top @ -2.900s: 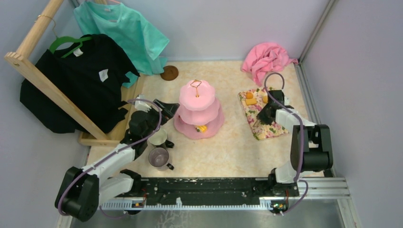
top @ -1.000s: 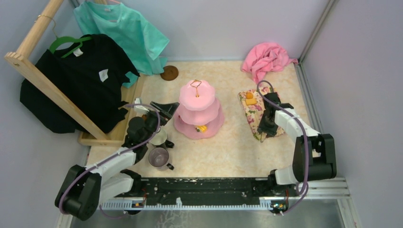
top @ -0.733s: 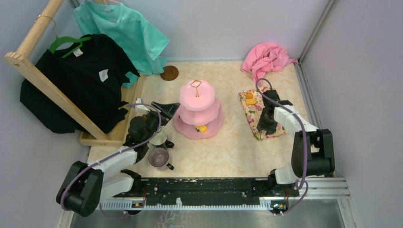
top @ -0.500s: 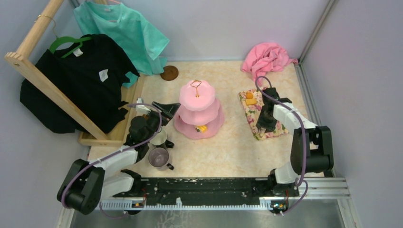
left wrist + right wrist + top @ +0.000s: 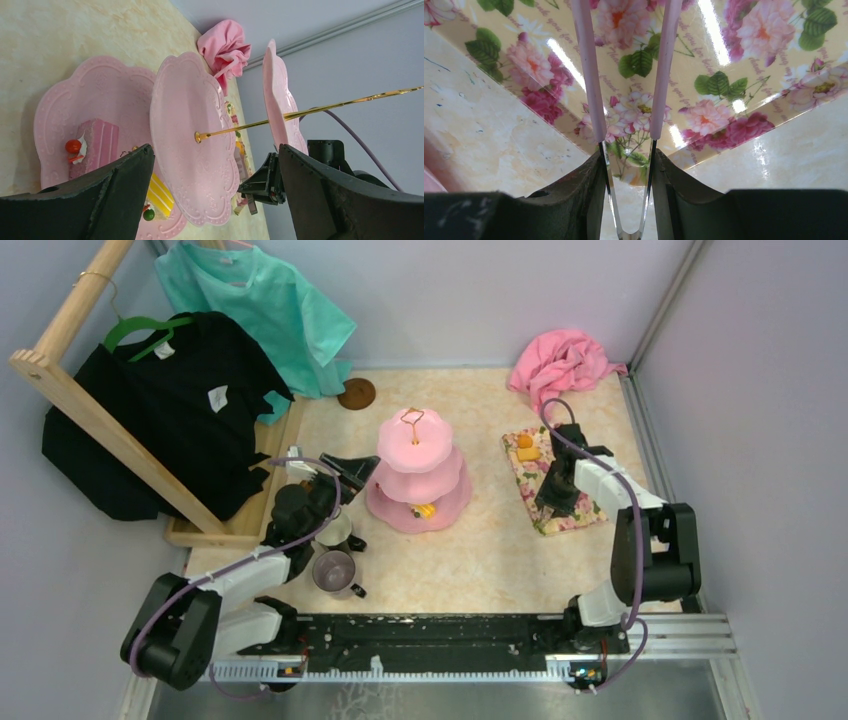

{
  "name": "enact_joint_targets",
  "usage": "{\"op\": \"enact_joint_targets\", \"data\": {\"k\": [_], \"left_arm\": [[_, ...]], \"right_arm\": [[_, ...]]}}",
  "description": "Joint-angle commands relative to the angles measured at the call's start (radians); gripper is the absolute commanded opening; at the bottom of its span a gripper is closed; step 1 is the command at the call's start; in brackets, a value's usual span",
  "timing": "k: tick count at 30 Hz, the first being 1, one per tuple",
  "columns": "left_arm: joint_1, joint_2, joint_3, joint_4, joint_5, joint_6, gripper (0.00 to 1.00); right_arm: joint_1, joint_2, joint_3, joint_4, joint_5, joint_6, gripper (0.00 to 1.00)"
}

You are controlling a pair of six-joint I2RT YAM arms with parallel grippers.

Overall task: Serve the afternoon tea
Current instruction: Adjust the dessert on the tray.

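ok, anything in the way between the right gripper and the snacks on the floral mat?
Nothing visible. In the top view only bare floral mat lies between the right gripper, shut on pink tongs, and the snacks at the mat's far-left corner. The wrist view shows just mat under the tongs.

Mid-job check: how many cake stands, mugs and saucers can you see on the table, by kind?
Pink three-tier cake stand: 1
Mugs: 2, white mug and grey-purple mug
Brown round saucer: 1 in view
Total: 4
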Motion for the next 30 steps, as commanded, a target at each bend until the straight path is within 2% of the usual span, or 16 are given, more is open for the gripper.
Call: {"op": "enact_joint_targets", "data": {"k": [1, 11, 30], "left_arm": [[-0.005, 0.002, -0.008, 0.046, 0.002, 0.006, 0.99], [-0.001, 0.002, -0.032, 0.077, -0.026, 0.013, 0.99], [0.045, 0.072, -0.021, 0.11, 0.003, 0.014, 0.99]], "right_arm": [[0.009, -0.008, 0.008, 0.029, 0.001, 0.075, 0.36], [0.008, 0.056, 0.038, 0.042, 0.017, 0.129, 0.36], [0.002, 0.142, 0.129, 0.031, 0.054, 0.166, 0.37]]}}
